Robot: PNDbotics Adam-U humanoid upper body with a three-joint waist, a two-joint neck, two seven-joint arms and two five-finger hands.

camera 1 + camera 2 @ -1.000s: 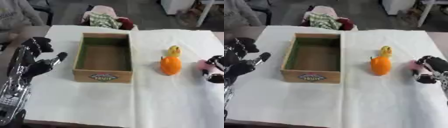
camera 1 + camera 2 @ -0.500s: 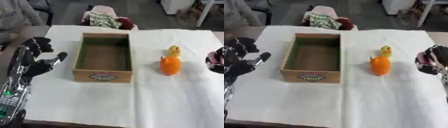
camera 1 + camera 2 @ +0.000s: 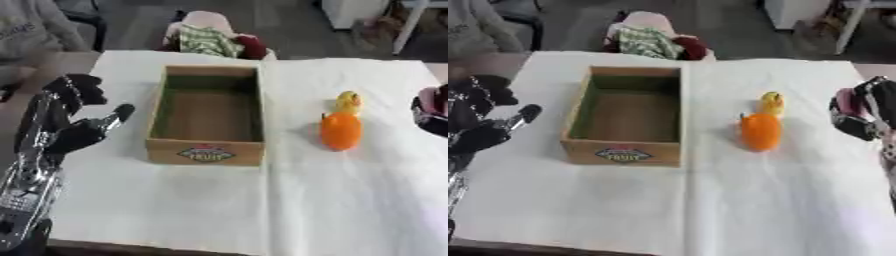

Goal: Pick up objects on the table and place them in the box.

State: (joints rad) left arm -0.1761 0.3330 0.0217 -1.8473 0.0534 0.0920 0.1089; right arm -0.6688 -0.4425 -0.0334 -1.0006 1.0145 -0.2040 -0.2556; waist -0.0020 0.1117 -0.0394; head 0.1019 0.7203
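At right edge, the right robot hand (image 3: 859, 114) curls around a pink object (image 3: 846, 102); the left robot hand (image 3: 74, 122) rests spread at left, beside the wooden box (image 3: 208, 116).

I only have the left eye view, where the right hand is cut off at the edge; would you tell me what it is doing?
Observer: In the right eye view the right hand shows almost whole, with its fingers curled round a pink thing.
Operator: Thank you. Where does its arm come from?
Observer: Its forearm runs down that view's right edge, apart from the orange thing on the cloth.
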